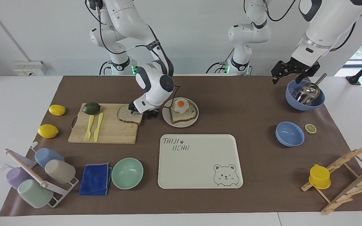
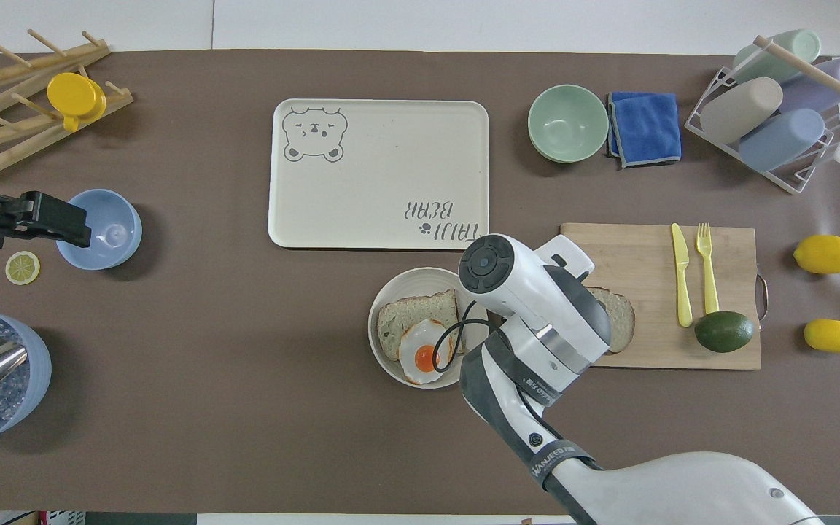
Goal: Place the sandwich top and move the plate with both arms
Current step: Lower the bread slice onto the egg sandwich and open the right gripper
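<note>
The sandwich top (image 1: 127,114), a plain bread slice, lies on the wooden cutting board (image 1: 112,131), at the board's end beside the plate; it also shows in the overhead view (image 2: 618,321). The small round plate (image 1: 168,121) holds a bread slice with a fried egg (image 1: 182,110). My right gripper (image 1: 142,113) is down at the slice's plate-side edge, fingers apart, one over the bread and one off the board. In the overhead view the right wrist hides it. My left gripper (image 1: 287,78) waits open above the empty blue bowl.
The cream bear tray (image 1: 200,163) lies farther from the robots than the plate. A mint-green bowl (image 1: 127,173) and blue cloth (image 1: 95,179) lie beside it. An avocado, fork and knife share the board. An empty blue bowl (image 1: 289,134) sits toward the left arm's end.
</note>
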You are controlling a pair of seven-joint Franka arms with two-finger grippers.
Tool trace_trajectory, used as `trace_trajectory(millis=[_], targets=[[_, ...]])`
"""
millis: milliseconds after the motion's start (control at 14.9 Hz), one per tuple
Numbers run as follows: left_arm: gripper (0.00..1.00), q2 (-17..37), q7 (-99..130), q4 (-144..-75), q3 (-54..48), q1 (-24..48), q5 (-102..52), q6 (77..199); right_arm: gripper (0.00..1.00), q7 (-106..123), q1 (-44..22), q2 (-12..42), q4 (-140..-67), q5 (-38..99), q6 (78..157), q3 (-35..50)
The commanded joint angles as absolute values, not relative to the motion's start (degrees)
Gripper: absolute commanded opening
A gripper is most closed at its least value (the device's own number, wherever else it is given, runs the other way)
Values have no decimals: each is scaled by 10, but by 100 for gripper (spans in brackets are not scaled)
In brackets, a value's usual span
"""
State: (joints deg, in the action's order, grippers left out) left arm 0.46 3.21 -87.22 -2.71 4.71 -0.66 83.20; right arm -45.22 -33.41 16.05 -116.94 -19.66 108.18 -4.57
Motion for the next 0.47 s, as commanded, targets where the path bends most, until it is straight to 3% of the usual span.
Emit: trace_trajectory(millis=[0,134,201,402], targets=[[100,-8,23,-883,-32,40,4,831,85,-442,-330,151,-1175,-210,1076,-42],[100,-8,23,-883,-32,41,5,831,70,-439,-329,150,-1178,-210,1077,-41],[100,-8,23,-882,-32,41,4,831,57,-439,-329,150,-1178,-209,1076,-41],[100,-8,24,-882,-32,41,4,834,5,-430,-330,150,-1177,-209,1074,-40]])
